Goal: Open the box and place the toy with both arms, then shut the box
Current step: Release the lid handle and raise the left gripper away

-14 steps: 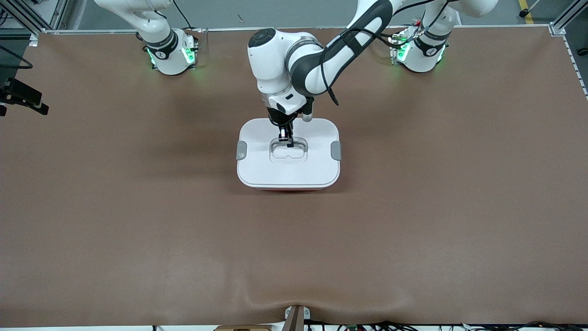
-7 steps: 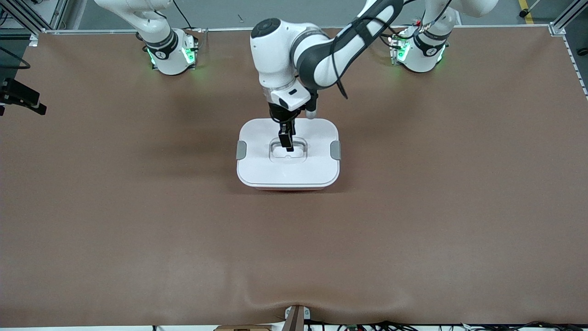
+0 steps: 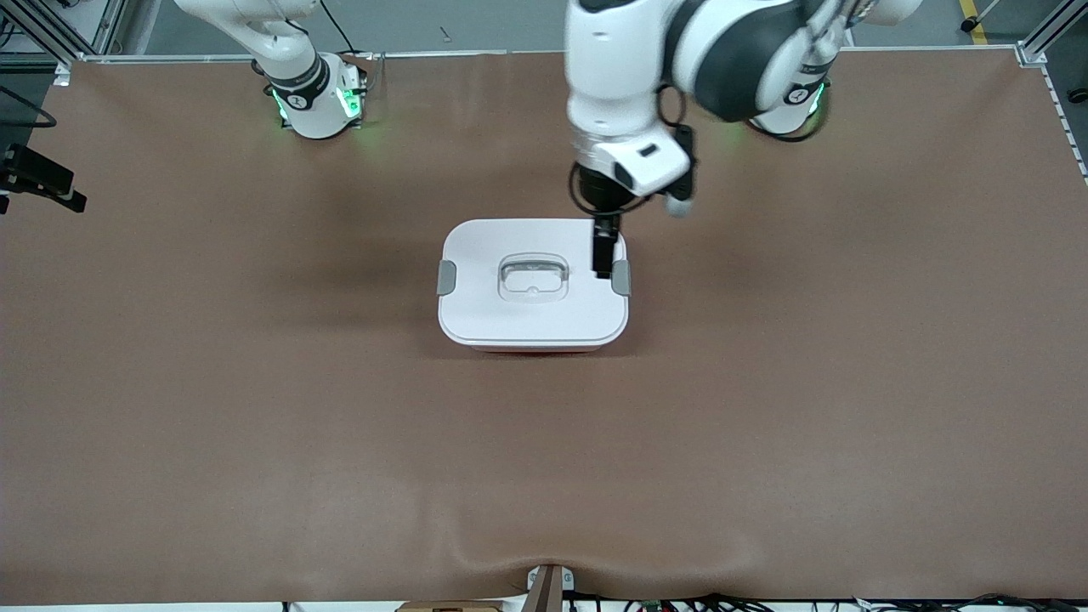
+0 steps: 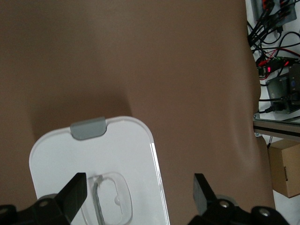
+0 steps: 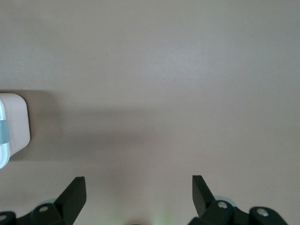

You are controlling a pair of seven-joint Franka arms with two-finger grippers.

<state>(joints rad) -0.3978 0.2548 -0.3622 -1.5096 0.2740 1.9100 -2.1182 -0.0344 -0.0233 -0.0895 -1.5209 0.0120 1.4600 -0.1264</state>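
The box (image 3: 533, 285) sits mid-table with its white lid (image 3: 476, 255) on and seated flat, a thin strip of pink tub showing under the edge nearest the front camera. Both grey clips are in sight, one (image 3: 446, 277) at the end toward the right arm, one (image 3: 621, 277) at the end toward the left arm. The clear recessed handle (image 3: 532, 280) in the lid's centre has nothing on it.

The left gripper (image 3: 603, 252) hangs in the air over the lid's end toward the left arm, just beside that grey clip, between clip and handle. In the left wrist view its fingers (image 4: 75, 194) stand spread wide with nothing between them, and below them lie the lid, a clip (image 4: 88, 127) and the handle (image 4: 111, 196).

The right gripper (image 5: 136, 197) can only partly be made out at the left edge of the front view; that arm waits high up. In its wrist view the fingers (image 5: 75, 194) are spread wide and empty over bare table, with only one end of the box (image 5: 13, 129) at the frame's edge.

The toy is not to be seen in any view.

Room to move: the brown table (image 3: 255, 425) runs broad and bare all round the box, with one ripple in the cover at the edge nearest the front camera (image 3: 501, 565).
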